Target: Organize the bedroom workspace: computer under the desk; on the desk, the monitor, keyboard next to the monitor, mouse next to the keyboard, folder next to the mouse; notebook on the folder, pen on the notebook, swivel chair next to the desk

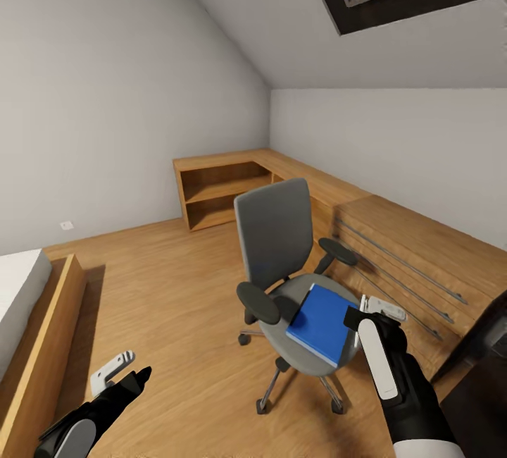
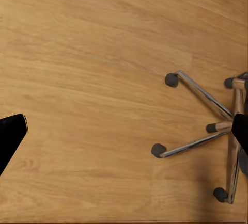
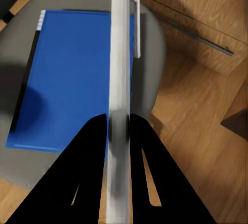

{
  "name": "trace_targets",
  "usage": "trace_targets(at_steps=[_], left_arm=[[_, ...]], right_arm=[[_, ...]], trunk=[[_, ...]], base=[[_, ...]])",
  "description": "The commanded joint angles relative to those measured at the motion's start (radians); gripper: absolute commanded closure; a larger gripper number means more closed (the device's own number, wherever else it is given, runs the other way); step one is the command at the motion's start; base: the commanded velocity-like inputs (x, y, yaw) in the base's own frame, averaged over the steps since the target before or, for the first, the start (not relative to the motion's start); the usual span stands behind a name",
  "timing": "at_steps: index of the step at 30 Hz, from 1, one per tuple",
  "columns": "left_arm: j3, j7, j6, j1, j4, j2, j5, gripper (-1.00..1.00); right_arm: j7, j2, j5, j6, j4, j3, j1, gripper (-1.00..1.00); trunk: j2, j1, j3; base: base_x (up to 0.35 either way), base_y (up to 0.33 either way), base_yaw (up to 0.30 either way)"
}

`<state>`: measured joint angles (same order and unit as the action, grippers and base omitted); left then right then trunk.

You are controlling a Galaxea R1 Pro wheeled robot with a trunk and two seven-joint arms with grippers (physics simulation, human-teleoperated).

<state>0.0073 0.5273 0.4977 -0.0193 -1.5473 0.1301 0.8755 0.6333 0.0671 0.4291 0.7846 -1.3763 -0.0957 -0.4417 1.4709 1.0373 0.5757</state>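
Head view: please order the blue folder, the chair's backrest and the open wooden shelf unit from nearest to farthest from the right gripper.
1. blue folder, on the seat just beside the right gripper.
2. backrest, behind the seat.
3. open wooden shelf unit, far by the wall.

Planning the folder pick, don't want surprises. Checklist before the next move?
1. Flat bright blue folder lies flat on the grey swivel chair seat: ok.
2. Right gripper free: not ok, shut on a white pen with a clip.
3. Left gripper free: ok, open.
4. Left gripper at the folder: not ok, it is over the wood floor beside the chair base.
5. Landing spot on the desk: cannot tell.
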Motion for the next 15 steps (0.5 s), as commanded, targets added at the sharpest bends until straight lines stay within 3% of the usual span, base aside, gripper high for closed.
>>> trace_targets(at_steps=[1, 6, 15], left_arm=[[0.000, 0.008, 0.002, -0.001, 0.000, 0.000, 0.010, -1.00], [-0.001, 0.008, 0.001, -0.001, 0.004, 0.000, 0.010, -1.00], [-0.001, 0.008, 0.001, -0.001, 0.006, 0.000, 0.009, -1.00]], right_arm=[[0.008, 0.001, 0.013, 0.000, -0.001, -0.001, -0.001, 1.00], [0.009, 0.000, 0.012, 0.001, -0.005, -0.001, 0.000, 1.00], [0.009, 0.000, 0.011, -0.001, -0.007, -0.001, 0.000, 1.00]], trunk=[[-0.007, -0.004, -0.002], [-0.042, -0.024, -0.018], [-0.105, -0.058, -0.046]], base=[[-0.280, 0.000, 0.000], [-0.227, 0.000, 0.000], [-0.022, 0.000, 0.000]])
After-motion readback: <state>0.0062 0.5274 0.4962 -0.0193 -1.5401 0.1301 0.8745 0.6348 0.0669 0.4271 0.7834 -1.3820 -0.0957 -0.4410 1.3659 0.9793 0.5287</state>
